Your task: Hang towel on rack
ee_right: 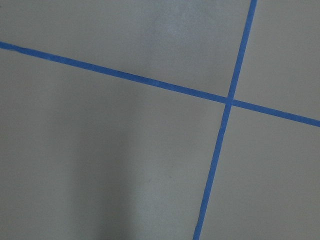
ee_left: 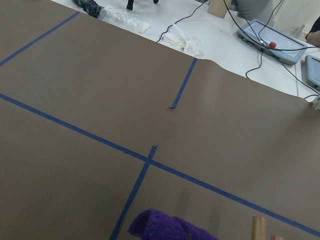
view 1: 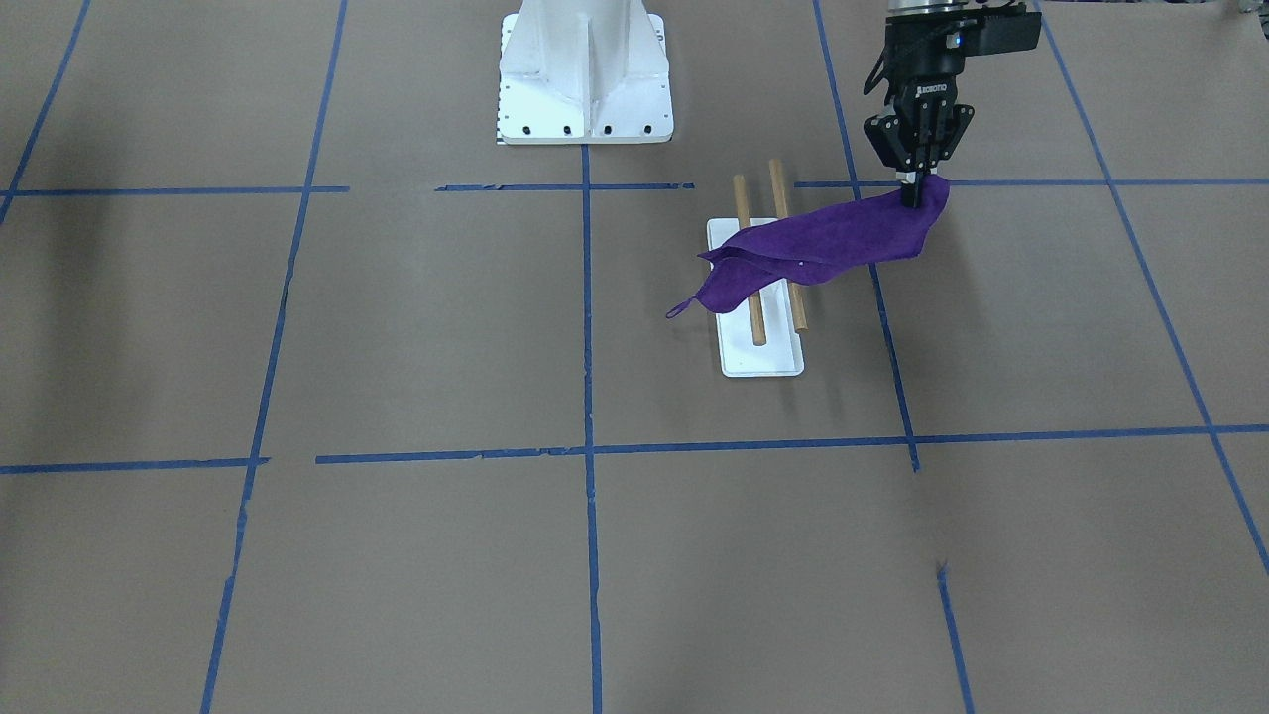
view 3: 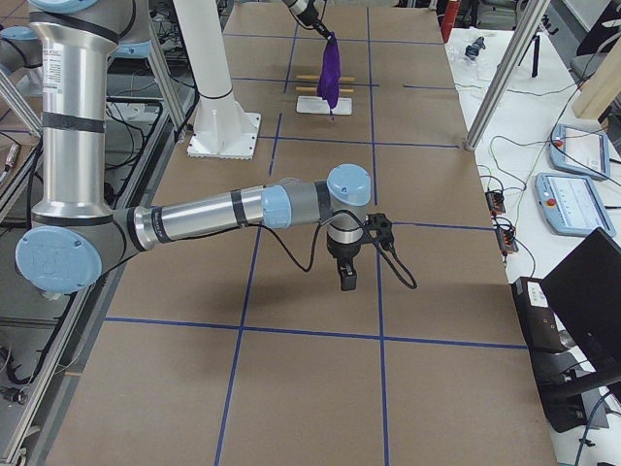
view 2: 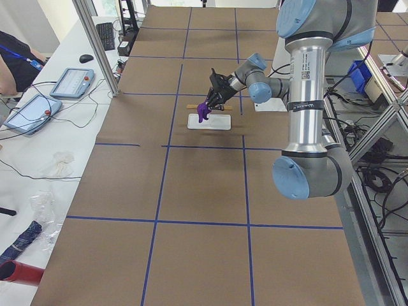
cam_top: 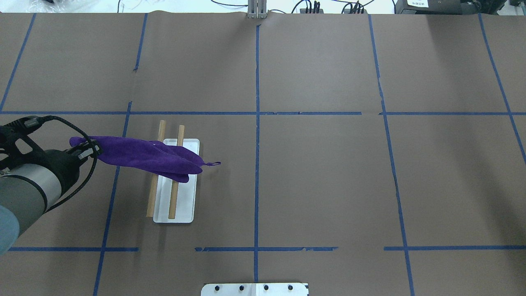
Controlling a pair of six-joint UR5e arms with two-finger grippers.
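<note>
The towel (view 1: 833, 243) is a purple plush cloth with a tiny loop (view 1: 677, 309) at its free corner. My left gripper (view 1: 917, 193) is shut on its other end and holds it up in the air. The cloth hangs down across the rack (view 1: 763, 352), a white base with two wooden rods (view 1: 756, 317). I cannot tell whether it touches the rods. The towel (cam_top: 148, 156) crosses both rods in the overhead view, loop (cam_top: 213, 164) past the rack's right side. The right gripper (view 3: 347, 282) shows only in the exterior right view, low over the table; I cannot tell its state.
The table is brown paper with a grid of blue tape lines (cam_top: 257, 123). The robot's white base (view 1: 585, 79) stands behind the rack. Tablets and cables (view 2: 38, 102) lie on the white bench beyond the table's far edge.
</note>
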